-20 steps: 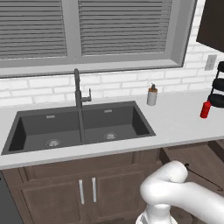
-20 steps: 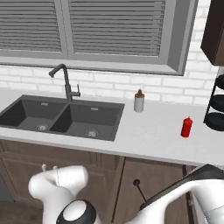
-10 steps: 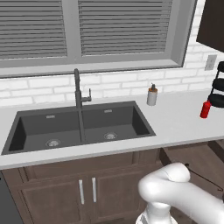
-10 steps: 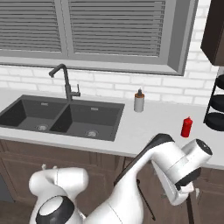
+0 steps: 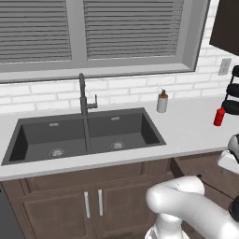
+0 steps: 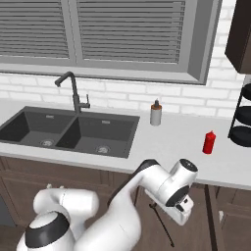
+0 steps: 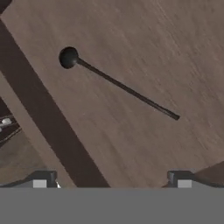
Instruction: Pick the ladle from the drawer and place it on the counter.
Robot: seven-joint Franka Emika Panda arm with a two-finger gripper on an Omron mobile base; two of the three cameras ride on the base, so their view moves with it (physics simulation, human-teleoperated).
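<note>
The gripper [image 7: 111, 177] hangs over the open drawer [image 7: 144, 52], jaws spread wide and holding nothing. The ladle [image 7: 118, 84] lies flat ahead of the jaws.

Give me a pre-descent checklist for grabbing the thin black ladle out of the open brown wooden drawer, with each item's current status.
1. Dark brown wooden drawer open, floor exposed: ok.
2. Thin black ladle in sight, lying flat on the drawer floor, nothing on it: ok.
3. Gripper above the ladle and apart from it: ok; fingertips sit at the hand view's bottom edge, the slim handle well up the picture.
4. Gripper centred over the handle: not ok; the handle lies off the midline between the tips, so it probably needs shifting first.
5. Jaw opening wide enough: ok.
6. Free spot on the light grey-white counter for placing, between the soap dispenser and the red bottle: ok.
</note>
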